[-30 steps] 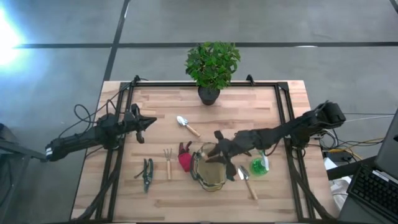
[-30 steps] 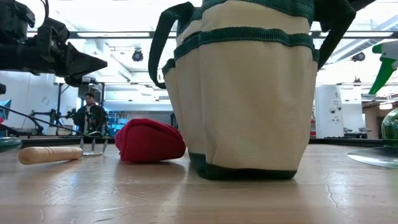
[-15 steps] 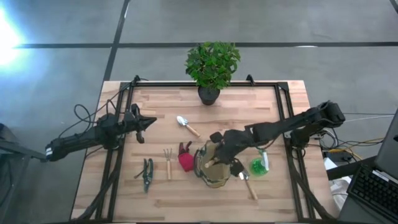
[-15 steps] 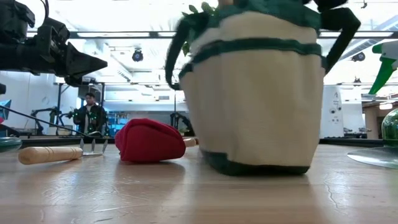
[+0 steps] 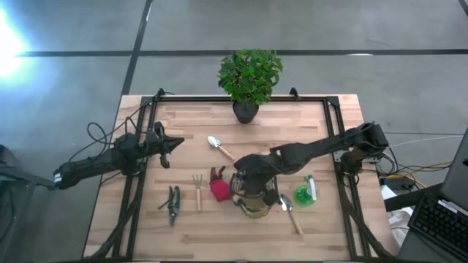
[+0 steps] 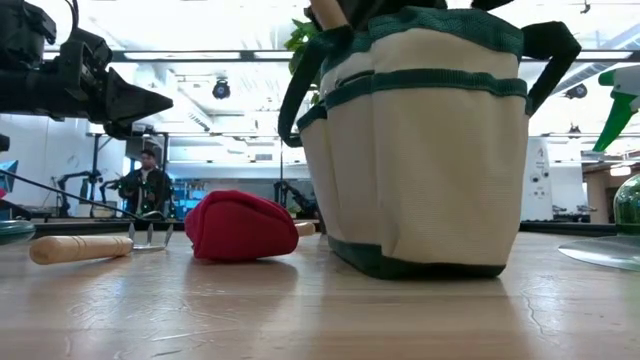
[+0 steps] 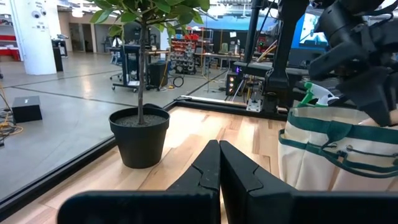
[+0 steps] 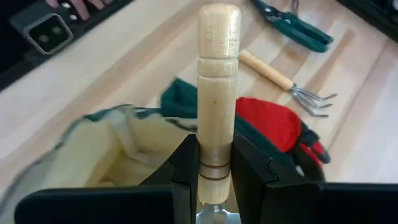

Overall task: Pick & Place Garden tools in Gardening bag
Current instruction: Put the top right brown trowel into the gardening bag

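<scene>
**While the right gripper hovers over the gardening bag, a tool is clamped in it**

With its fingers closed on a wooden-handled tool (image 8: 217, 93), the right gripper (image 5: 252, 181) hangs above the gardening bag (image 5: 251, 199), which stands on the table (image 5: 292, 124). Beside the bag lie a red glove (image 5: 217, 187), a hand fork (image 5: 197, 191) and pruners (image 5: 173, 204); a trowel (image 5: 220, 147) lies farther back. Well apart, the left gripper (image 5: 170, 144) waits, fingers pressed together and empty.

Strong glare flares at the overhead view's left edge on the grey floor (image 5: 73, 36). Even light falls on the tabletop (image 5: 292, 117). At table height, bright ceiling lamps wash out the room; the near wood blurs, and the bag (image 6: 425, 150) casts a soft shadow.
</scene>
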